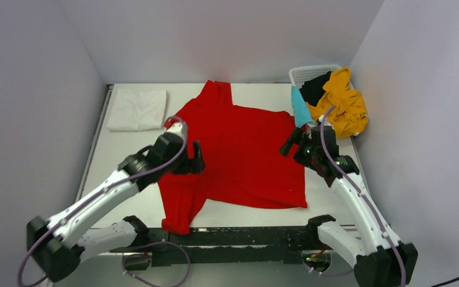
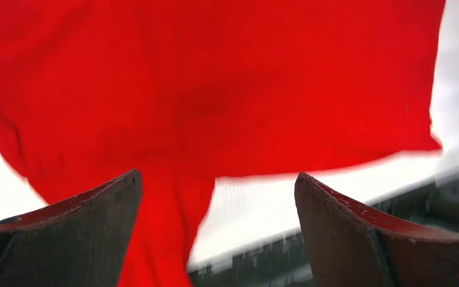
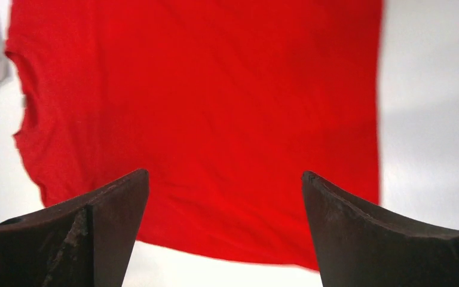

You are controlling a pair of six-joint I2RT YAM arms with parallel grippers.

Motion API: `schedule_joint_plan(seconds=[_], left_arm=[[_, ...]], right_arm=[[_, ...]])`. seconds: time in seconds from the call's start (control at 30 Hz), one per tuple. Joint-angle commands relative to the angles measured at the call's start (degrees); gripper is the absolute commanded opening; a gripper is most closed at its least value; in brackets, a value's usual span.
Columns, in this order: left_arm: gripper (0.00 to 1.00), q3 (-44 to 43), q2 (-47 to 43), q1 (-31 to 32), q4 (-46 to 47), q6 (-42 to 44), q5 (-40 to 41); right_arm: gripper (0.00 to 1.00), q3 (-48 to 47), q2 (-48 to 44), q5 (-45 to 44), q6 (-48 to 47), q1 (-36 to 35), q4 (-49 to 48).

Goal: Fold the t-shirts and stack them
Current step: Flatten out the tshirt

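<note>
Done: white cloth t-shirt (image 1: 137, 109), folded. In hand: bright red cloth t-shirt (image 1: 239, 155), spread flat, unfolded; left gripper (image 2: 218, 197) and right gripper (image 3: 226, 197) gape empty. Pending: crumpled coloured shirts (image 1: 340, 101) in white lattice basket (image 1: 308, 72).

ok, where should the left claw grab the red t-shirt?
Probably the near sleeve: it juts from the flat-spread red t-shirt toward the table's near edge, sides free. Bring the open left claw down from its left and pinch the cuff.
</note>
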State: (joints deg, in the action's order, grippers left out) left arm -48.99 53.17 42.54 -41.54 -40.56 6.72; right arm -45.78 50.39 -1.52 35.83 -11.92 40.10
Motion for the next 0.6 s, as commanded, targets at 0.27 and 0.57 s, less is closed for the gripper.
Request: schedule_joint_plan(seconds=[0.27,0.57], left_arm=[[0.99,-25.56,48.38,-19.33,22.33,14.30,-5.97],[1.00,-28.66,60.81,-23.69,15.41,11.62,-2.67]], right_arm=[[1.00,-8.99,29.06,0.47,-8.45,-3.08,-27.83],[1.00,-16.86,45.81,3.42,-11.26,-4.03,-28.94]])
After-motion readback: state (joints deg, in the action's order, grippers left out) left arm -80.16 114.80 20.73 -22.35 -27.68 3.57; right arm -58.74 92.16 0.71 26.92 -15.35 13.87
